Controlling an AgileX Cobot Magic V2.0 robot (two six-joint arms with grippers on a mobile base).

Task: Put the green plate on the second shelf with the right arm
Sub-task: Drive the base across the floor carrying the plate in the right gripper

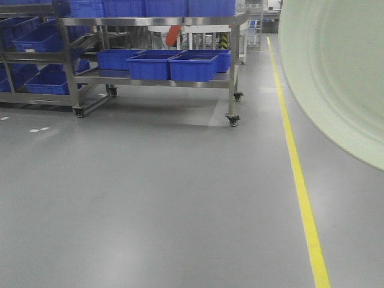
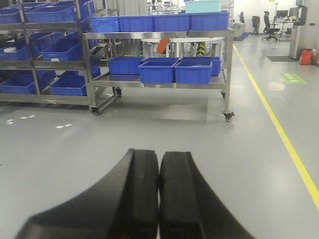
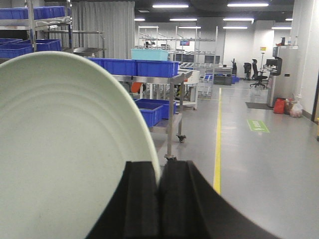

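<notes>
Holding the green plate (image 3: 65, 149) by its rim: right gripper (image 3: 159, 199) clamped on it, disc upright, spreading to its left. Plate sits well short of the steel rack (image 3: 171, 114) ahead, blue plastic bins (image 3: 134, 67) on its shelves. Plate matte, pale, faintly ringed. Left gripper (image 2: 159, 199) pressed closed, empty.

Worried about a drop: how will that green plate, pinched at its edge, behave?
Probably stiff: the green plate shows no sag though the right claw grips only its rim. That narrow pinch on a smooth face could let it slip or swing.
</notes>
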